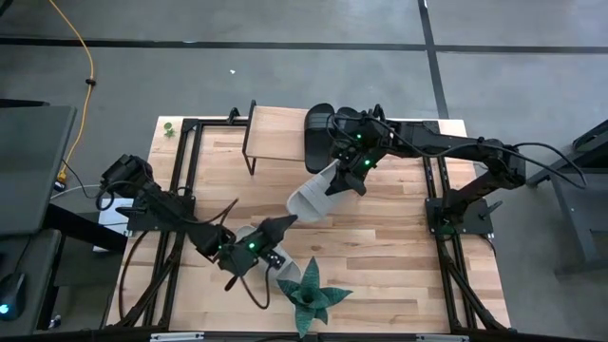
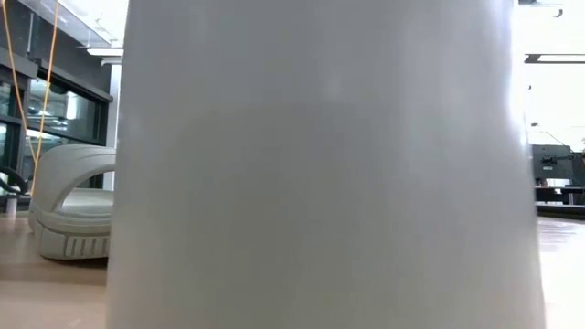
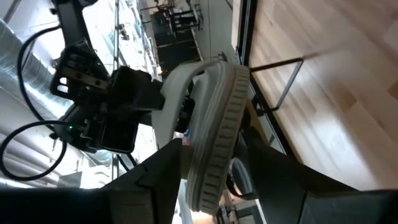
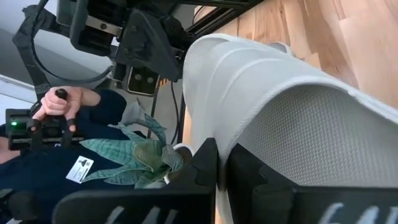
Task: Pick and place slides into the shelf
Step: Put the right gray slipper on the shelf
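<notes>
Only the high view takes in the whole worktop (image 1: 380, 237). There, 1 pale grey-beige slide (image 1: 312, 193) is seen lifted near the middle, gripped at its strap end by the right gripper (image 1: 342, 179), which is closed on it. The shelf (image 1: 275, 133) stands at the far edge, with a black slide (image 1: 318, 136) just beside its right end. The left gripper (image 1: 285, 225) is at the toe end of the same slide, and another pale slide (image 1: 249, 237) lies below the left arm, near the green spiky plant (image 1: 309, 296) at the near edge.

The low view is almost filled by a close pale surface; a pale slide (image 2: 73, 203) with a wide strap and ribbed sole edge is seen resting on the wood at its left.

The left wrist view gives what the others hide: the held slide's ribbed sole rim (image 3: 217, 130), seen edge-on between the dark fingers (image 3: 155, 180). In the right wrist view the textured footbed and ribbed strap (image 4: 280, 93) are shown close, and a person's hand (image 4: 59, 102) on a control handle is seen beyond.
</notes>
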You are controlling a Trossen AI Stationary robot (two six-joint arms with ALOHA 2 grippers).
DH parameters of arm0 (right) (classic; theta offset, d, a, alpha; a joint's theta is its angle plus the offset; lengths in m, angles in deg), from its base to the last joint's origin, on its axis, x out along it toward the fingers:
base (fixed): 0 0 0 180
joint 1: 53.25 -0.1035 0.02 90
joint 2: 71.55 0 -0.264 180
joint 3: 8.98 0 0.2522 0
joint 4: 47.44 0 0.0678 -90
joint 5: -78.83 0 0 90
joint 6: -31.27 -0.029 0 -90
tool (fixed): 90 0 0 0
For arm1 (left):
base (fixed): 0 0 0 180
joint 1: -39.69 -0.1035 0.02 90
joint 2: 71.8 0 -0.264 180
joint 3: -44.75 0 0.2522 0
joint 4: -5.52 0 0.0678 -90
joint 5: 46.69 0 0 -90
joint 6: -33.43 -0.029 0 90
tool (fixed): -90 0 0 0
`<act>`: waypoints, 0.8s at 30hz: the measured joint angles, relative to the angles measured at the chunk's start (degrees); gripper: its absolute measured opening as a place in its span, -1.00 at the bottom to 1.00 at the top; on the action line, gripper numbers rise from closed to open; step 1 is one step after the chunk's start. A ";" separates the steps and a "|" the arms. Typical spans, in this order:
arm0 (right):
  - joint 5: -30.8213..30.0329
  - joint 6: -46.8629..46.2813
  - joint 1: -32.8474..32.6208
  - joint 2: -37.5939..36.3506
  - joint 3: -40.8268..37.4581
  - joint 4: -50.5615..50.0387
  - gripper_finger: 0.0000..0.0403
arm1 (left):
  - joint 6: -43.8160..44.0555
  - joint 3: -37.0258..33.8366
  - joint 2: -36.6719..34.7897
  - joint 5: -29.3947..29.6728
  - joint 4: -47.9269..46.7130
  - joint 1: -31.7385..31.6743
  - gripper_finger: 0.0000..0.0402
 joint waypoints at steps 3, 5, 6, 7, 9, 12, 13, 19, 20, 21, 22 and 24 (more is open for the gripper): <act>0.02 0.06 0.00 0.00 0.00 0.00 -1.00 | -0.26 0.00 0.00 -0.12 0.02 -0.67 -0.15; 0.00 0.19 0.00 0.00 0.00 0.01 -1.00 | -0.28 0.00 0.00 -0.62 0.01 -0.67 -0.15; 0.01 0.20 0.00 0.00 0.00 0.00 -1.00 | -0.49 0.00 0.00 -0.97 0.04 -0.65 -0.15; 0.00 0.20 0.00 0.00 0.00 0.02 -1.00 | -1.02 0.00 0.00 -1.53 0.10 -0.62 -0.15; 0.02 0.15 0.00 0.00 0.00 0.02 -1.00 | -1.82 -0.02 0.00 -2.20 0.86 -0.52 -0.15; 0.02 0.16 0.00 0.00 0.00 0.09 -1.00 | -3.13 -0.02 0.00 -3.07 2.19 -0.54 -0.15; 0.02 0.00 0.00 0.00 0.00 0.26 -1.00 | -3.73 -0.02 0.00 -3.17 2.57 -0.54 -0.15; 0.12 -0.01 -0.52 0.00 0.00 1.57 -1.00 | -4.99 -0.02 0.00 -4.51 3.80 -0.96 -0.15; 0.17 -0.02 -0.73 0.00 0.00 1.81 -1.00 | -4.96 -0.02 0.00 -4.82 3.78 -1.24 -0.15; 0.19 -0.02 -0.86 0.00 0.00 2.11 -1.00 | -4.94 -0.02 0.00 -4.97 3.78 -1.37 -0.15; 0.17 -0.02 -1.04 0.00 0.00 2.34 -1.00 | -4.92 -0.02 0.00 -4.97 3.76 -1.88 -0.15; 0.19 -0.19 -1.24 0.00 0.00 2.29 -1.00 | -4.79 -0.02 0.00 -4.99 3.69 -2.63 -0.15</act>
